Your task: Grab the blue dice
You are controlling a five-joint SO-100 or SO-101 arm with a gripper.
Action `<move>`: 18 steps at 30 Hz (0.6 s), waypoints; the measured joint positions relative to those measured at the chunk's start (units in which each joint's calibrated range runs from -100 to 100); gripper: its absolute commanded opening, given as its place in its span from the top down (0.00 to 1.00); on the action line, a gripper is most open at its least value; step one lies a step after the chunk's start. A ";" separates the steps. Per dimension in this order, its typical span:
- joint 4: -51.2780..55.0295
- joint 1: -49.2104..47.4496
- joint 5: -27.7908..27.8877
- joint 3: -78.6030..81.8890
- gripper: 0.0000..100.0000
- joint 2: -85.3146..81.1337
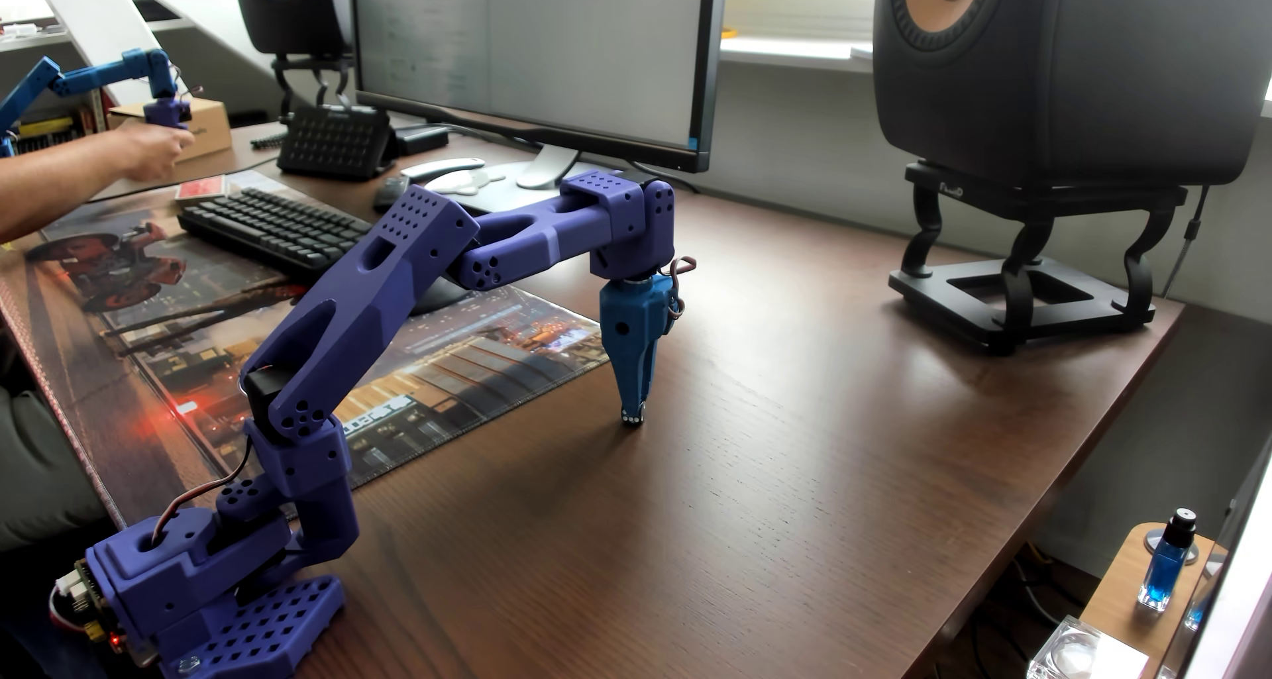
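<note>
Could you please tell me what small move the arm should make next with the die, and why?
Probably a short, straight lift. The gripper points down with its tips closed on the dark die at the wooden desk, so raising it would show whether the grip holds.

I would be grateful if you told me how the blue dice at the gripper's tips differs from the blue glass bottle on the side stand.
The blue dice is a tiny, near-black cube with white pips; the blue glass bottle is taller, clear, filled with bright blue liquid and black-capped. The dice sits at the desk surface between the gripper fingertips; the bottle stands free and upright on a wooden stand off the desk. Both are small and bluish.
</note>
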 measured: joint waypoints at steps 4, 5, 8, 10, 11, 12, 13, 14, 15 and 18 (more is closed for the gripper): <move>0.00 0.00 0.00 0.00 0.98 0.00; 0.00 0.00 0.00 0.00 0.98 0.00; 0.00 0.00 0.00 0.00 0.98 -0.33; 0.00 0.00 -0.10 0.00 0.98 -2.17; 0.00 0.00 -0.42 0.00 0.98 -3.76; 0.00 0.00 -0.78 0.00 0.98 -5.77; 0.00 0.00 -1.25 0.00 0.98 -7.86; 0.00 0.00 -1.73 0.00 0.98 -10.20; 0.00 0.00 -2.14 0.00 0.98 -12.71; 0.00 0.00 -3.76 0.00 0.98 -21.32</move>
